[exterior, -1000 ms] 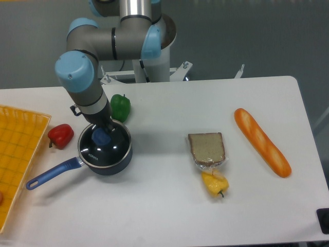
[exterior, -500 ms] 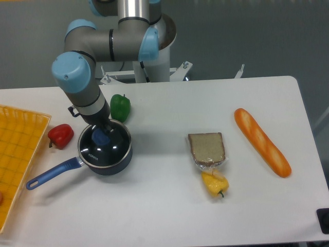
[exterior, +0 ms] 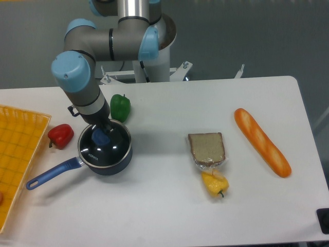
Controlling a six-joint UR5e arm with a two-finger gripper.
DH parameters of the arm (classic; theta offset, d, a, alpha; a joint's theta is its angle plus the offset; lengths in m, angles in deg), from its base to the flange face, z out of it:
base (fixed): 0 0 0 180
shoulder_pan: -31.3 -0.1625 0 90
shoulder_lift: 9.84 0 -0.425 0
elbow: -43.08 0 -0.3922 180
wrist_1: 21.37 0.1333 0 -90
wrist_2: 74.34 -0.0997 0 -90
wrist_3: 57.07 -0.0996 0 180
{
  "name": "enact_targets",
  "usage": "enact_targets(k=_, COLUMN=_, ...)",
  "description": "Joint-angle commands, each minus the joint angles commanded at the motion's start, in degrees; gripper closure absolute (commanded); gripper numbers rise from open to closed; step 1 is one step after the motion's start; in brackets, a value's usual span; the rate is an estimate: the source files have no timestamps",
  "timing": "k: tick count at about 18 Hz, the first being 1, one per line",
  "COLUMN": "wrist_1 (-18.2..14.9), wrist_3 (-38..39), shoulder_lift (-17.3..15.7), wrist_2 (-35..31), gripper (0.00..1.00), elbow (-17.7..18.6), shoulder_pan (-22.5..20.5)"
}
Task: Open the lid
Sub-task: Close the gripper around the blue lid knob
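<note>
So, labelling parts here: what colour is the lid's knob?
Blue; the knob on the lid shows in the fixed camera view, partly hidden by the arm.

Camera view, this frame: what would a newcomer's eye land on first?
The grey-and-blue robot arm reaching down at left, its tool at the blue knob of the round clear glass lid on the dark blue saucepan. Then the long orange baguette lying diagonally at right.

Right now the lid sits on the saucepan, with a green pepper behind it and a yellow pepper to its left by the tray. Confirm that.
One detail is wrong: the pepper left of the saucepan, by the tray, is red, not yellow. The camera view shows it. The lid does sit on the saucepan, with the green pepper behind.
</note>
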Motion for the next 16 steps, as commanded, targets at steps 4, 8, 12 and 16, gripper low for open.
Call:
enact_targets(k=4, wrist_1=0.0, wrist_3=1.1, shoulder_lift=0.2, wrist_2=0.0, gripper=0.00, elbow=0.1, shoulder_pan=0.1)
enact_targets(k=8, wrist_1=0.0, wrist_3=2.4, shoulder_lift=0.4, wrist_2=0.2, gripper=0.00, elbow=0.1, shoulder_pan=0.5)
enact_targets(k=12, wrist_1=0.0, wrist_3=3.0, shoulder_lift=1.1, wrist_2=0.2, gripper=0.00, elbow=0.1, shoulder_pan=0.9)
enact_targets(k=16, wrist_1=0.1, wrist_3=4.0, shoulder_lift=1.4, wrist_2=0.2, gripper=0.00, elbow=0.1, shoulder_pan=1.0)
